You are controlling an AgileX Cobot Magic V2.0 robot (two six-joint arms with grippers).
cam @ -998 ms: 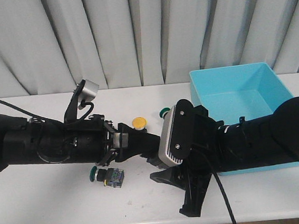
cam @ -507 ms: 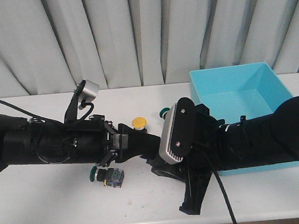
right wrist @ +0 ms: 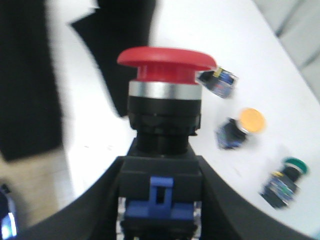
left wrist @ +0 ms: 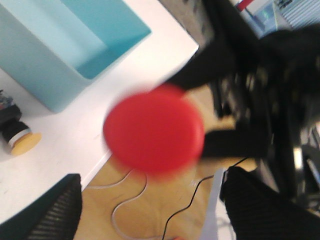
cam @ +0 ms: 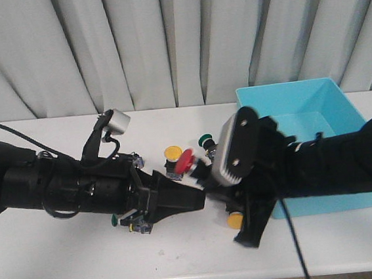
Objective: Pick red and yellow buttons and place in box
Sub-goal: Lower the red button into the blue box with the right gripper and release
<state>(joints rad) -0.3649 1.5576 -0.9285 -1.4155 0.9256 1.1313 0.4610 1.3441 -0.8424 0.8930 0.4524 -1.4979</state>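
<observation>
Robot test lab, plain white tabletop (cam: pixel 65 256) set against a pleated grey curtain (cam: pixel 163 43) at 12 o'clock, loose cables (left wrist: pixel 125 210) on a wooden floor (left wrist: pixel 165 200), industrial push-button switches (cam: pixel 172 153) scattered about

a white table (cam: pixel 65 256) runs across in front of the grey curtain, and a turquoise box (cam: pixel 301 105) sits on it toward the right, back by the far edge. near the middle a yellow button (cam: pixel 172 153) and a green-capped switch (cam: pixel 205 139) rest on the surface close together, with a second yellow button (cam: pixel 235 221) lying nearer the front edge, just beside the box's front wall. left of centre another green-capped switch (cam: pixel 115 220) lies on its side, mostly hidden under the left arm.
</observation>
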